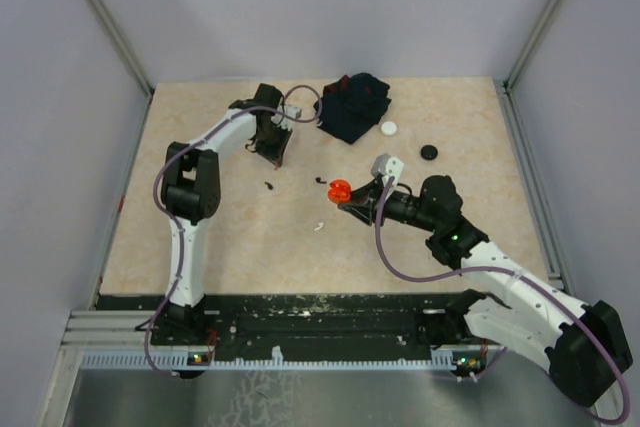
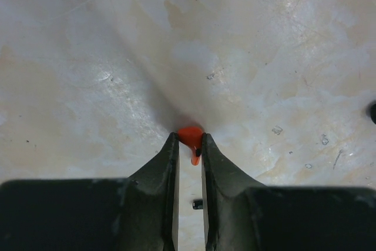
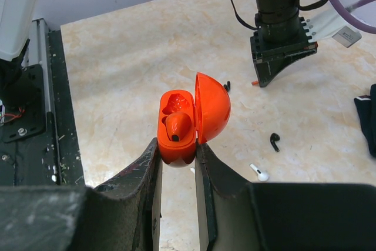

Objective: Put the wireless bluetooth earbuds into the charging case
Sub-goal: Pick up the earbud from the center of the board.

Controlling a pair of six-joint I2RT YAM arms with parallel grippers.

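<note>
Two pincers: left pincer [image 2: 190, 145] and right pincer [image 3: 177, 145], both closed on a load.
Left grip: jaws nipped tight on a red earbud [image 2: 190, 136], low at the desk [image 2: 117, 57], left of and beyond the case [image 3: 176, 157].
Right grip: clamped on the case base, lid [image 3: 212, 110] open.
In case: second red earbud [image 3: 178, 126], seated.
Loose on desk: black earbud [image 1: 320, 179] just left of the case; another black earbud [image 1: 270, 185] further left; white earbud [image 1: 318, 226] near-left of it.

Glossy orange plastic case [image 3: 211, 110] and earbud [image 2: 190, 135], matt black fingers [image 3: 138, 186], smooth faintly shiny marbled table [image 1: 230, 237], dark cloth [image 1: 352, 107].
</note>
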